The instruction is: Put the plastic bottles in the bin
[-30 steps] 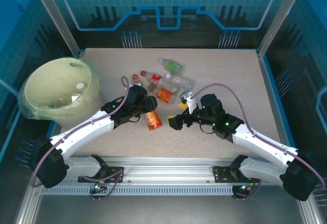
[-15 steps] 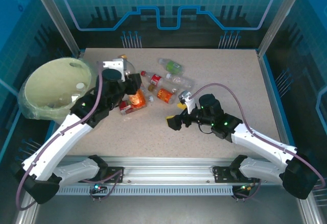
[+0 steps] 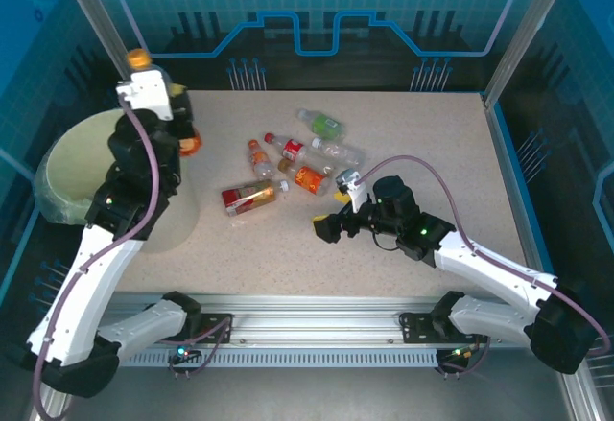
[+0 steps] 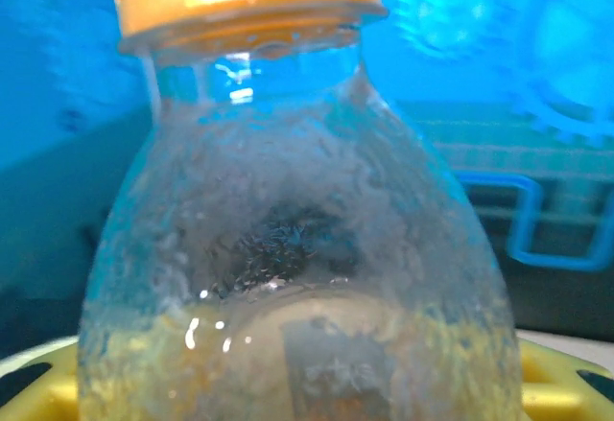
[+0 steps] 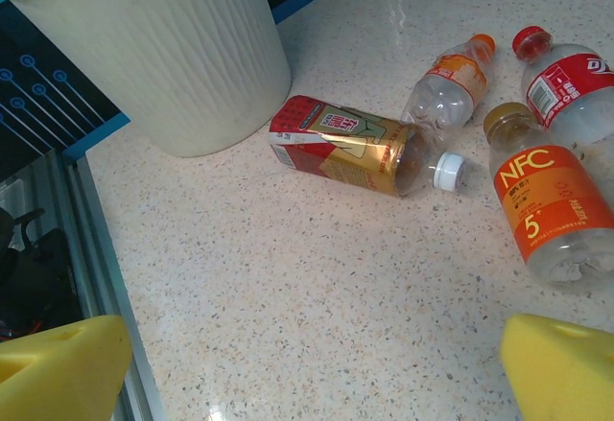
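The left gripper point(image 4: 302, 397) is raised high at the table's point(image 3: 403, 248) far left corner, jaws pinching a clear orange-capped bottle point(image 4: 297, 248). It hangs by the far rim of the pale bin point(image 3: 67, 167), which stands at the left edge; whether it is over the opening cannot be told. The right gripper point(image 3: 326, 227) hovers low near the table's middle, yellow fingers point(image 5: 58, 363) spread wide with nothing between. Loose bottles lie around the table's centre: a red-labelled one point(image 3: 249, 198) nearest the bin, an orange-labelled one point(image 3: 309, 179), a red-capped one point(image 3: 288, 146), and a green-labelled one point(image 3: 321, 122) nearest the far edge.
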### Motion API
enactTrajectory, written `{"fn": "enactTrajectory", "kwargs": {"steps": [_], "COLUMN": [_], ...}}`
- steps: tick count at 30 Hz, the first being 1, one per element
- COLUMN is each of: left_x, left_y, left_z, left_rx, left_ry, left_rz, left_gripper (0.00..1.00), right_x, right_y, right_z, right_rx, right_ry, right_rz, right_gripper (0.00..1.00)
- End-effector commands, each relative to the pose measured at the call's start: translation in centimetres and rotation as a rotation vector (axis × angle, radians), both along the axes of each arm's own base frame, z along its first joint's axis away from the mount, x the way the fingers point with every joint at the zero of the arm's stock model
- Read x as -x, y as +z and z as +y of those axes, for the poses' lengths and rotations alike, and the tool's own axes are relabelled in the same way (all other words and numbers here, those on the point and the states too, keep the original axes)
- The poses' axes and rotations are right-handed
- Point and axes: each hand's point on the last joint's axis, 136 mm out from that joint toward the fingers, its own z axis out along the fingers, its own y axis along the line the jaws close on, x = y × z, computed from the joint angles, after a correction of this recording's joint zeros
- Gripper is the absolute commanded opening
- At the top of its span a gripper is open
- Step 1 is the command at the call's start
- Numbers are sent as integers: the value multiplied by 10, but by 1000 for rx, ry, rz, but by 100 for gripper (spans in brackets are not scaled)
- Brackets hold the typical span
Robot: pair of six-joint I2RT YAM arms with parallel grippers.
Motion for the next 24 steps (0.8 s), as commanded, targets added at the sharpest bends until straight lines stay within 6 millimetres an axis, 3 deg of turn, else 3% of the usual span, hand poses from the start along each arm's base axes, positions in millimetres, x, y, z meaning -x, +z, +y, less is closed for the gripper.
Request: {"fn": "enactTrajectory", "kwargs": {"steps": [1, 4, 9, 15, 19, 24], "left_x": [20, 23, 19, 4, 6, -7], "left_y": [27, 17, -18, -65, -87, -118], "left_z": [50, 77, 111, 130, 140, 129], "left_rx": [-13, 21, 99, 231, 319, 366], "left_ry": [186, 251, 287, 207, 197, 90], "left_rz": [-99, -105, -54, 30, 25, 114], "left_gripper": [51, 51, 50, 49, 47, 53], "right_x": [-2, -2, -2, -1, -1, -2], "right_y": [17, 17, 17, 16, 16, 14], "right_z": [6, 6, 6, 4, 3, 2], "right_rx": [-17, -16, -14, -6, -3, 0], "right_ry": [10, 10, 8, 5, 1, -9], "right_rz": [-37, -37, -37, -35, -34, -33], "right_gripper": [100, 100, 100, 100, 100, 100]}}
